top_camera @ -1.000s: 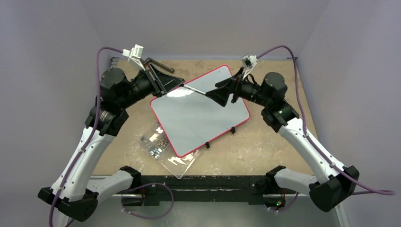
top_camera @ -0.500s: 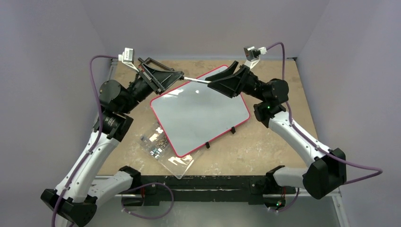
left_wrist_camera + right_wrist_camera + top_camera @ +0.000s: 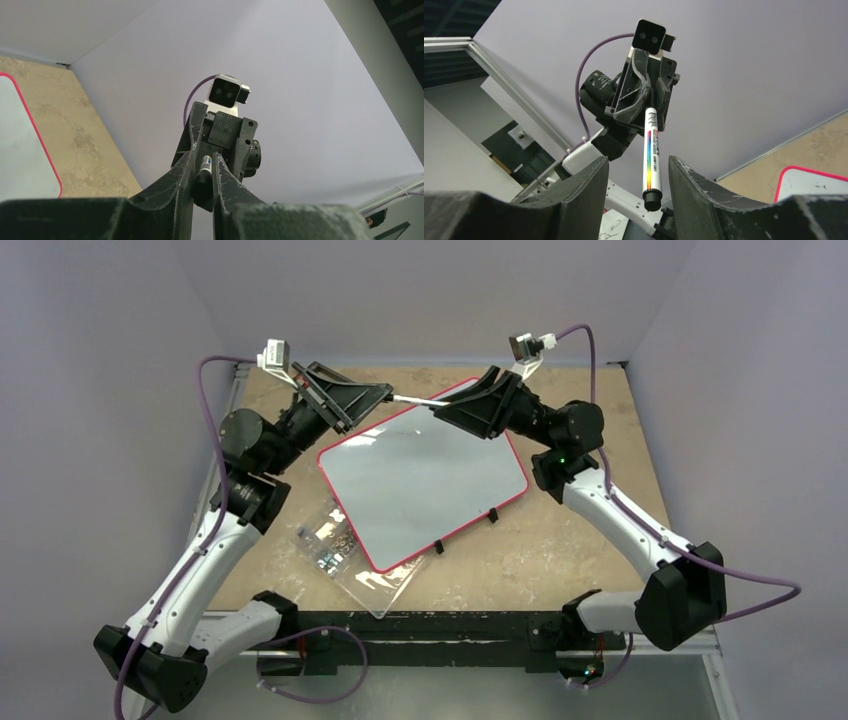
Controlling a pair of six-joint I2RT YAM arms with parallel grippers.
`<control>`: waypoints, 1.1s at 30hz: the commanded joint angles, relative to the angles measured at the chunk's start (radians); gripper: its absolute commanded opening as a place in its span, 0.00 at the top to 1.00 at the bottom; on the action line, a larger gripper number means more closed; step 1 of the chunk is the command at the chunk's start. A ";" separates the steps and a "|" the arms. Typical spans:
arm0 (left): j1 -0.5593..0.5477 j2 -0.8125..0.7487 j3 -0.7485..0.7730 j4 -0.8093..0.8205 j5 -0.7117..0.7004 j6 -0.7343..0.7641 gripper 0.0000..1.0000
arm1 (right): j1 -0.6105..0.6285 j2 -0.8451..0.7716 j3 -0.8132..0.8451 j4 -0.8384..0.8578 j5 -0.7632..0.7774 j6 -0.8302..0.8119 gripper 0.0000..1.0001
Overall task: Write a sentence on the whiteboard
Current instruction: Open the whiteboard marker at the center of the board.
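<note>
**A:** Any readable labels?

**B:** Only on the marker (image 3: 652,155). It has a white barrel with a rainbow stripe lengthwise and black print beside it, too small to read. Its black end faces the right wrist camera. Strokes on the whiteboard (image 3: 420,480) can't be made out from above; the face reads flat grey-white.

**A:** End effectors?

**B:** The left end effector (image 3: 382,395) is clenched on the marker's far end. The right end effector (image 3: 638,165) is partly open, fingers apart. The marker's black end sits between them, touching neither in the right wrist view.

**A:** Marker axis?

**B:** In the top view it's nearly horizontal, dipping slightly to the right. It bridges the two end effectors at upper centre of the frame, over the board's upper-left edge near its top corner.

**A:** Board pose?

**B:** It lies flat on the desk (image 3: 600,550), centre of frame, rotated. The long axis runs lower left to upper right. The red rim (image 3: 345,512) goes all round, and two black feet (image 3: 492,516) stick out from the lower-right edge.

**A:** Edges and room?

**B:** There's open desk surface right of the board and along the bottom strip ahead of the arm bases. The board's top corner is near the desk's back edge. A clear plastic bag (image 3: 340,545) lies against the lower-left edge by the bottom corner. Can't tell whether it tucks under the rim.
</note>
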 commanded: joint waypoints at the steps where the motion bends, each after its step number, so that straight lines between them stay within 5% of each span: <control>1: 0.006 0.010 -0.002 0.071 0.005 -0.019 1.00 | -0.001 0.005 0.058 -0.003 -0.019 -0.025 0.54; 33: -0.009 0.056 0.012 0.063 0.027 0.002 1.00 | 0.026 0.061 0.113 -0.053 -0.047 -0.052 0.82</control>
